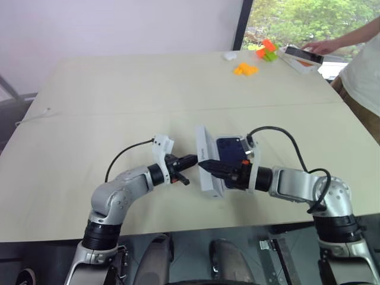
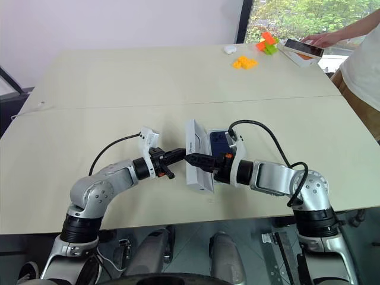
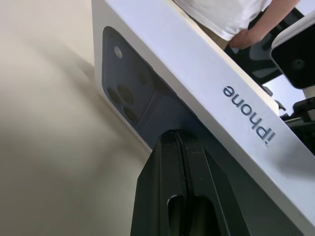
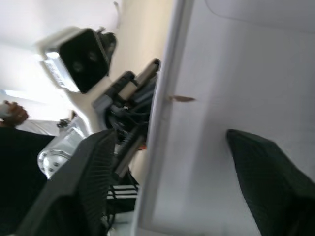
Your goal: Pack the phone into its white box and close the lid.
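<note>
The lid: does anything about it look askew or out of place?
Yes. The lid stands up on its long edge on the table rather than lying flat, its picture face toward the shut left tool. The open right tool straddles its wall, and the phone lies uncovered beside it.

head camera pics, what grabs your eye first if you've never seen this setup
The lid, white with a dark-blue phone picture, is tilted up on edge near the table's front, between both claws. The left claw is shut against its outer face; the right claw straddles its rim. Far right, a person's hand rests on another phone.
</note>
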